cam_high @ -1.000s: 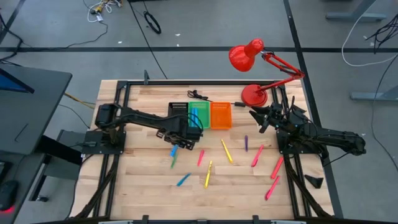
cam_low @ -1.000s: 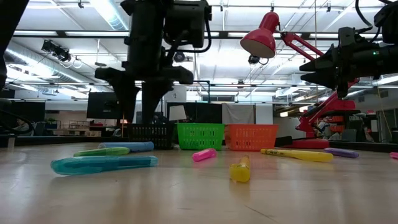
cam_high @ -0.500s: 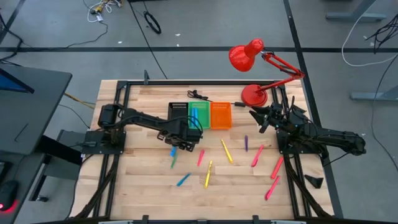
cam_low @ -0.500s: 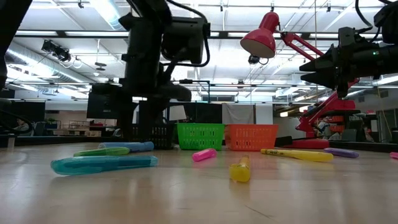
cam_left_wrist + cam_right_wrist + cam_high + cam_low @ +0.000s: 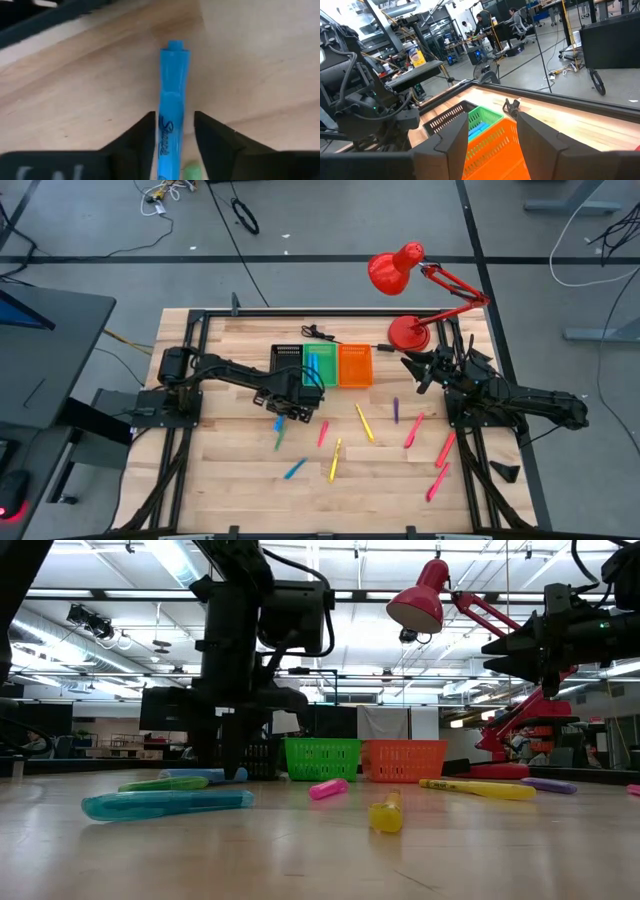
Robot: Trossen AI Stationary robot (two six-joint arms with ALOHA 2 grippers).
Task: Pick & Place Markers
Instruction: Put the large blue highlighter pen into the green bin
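Observation:
Several markers lie flat on the wooden table: a blue marker [image 5: 279, 423], a green one [image 5: 279, 442], another blue [image 5: 294, 469], pink [image 5: 322, 433], yellow [image 5: 335, 460] and purple [image 5: 396, 410]. My left gripper [image 5: 287, 412] is open and down at the table. Its fingers stand on either side of the blue marker [image 5: 172, 100], along its length, with a thin gap on each side. My right gripper [image 5: 412, 372] is open and waits high near the lamp base, shown also in the right wrist view [image 5: 492, 145].
The black bin [image 5: 287, 364], green bin [image 5: 320, 365] and orange bin [image 5: 355, 365] stand in a row just beyond my left gripper. Blue markers lie in the green bin. A red desk lamp [image 5: 408, 332] stands at the far right. More pink markers [image 5: 445, 448] lie to the right.
My left gripper has come down from above the table until its fingertips reach the tabletop around the blue marker. The markers have stayed where they were.

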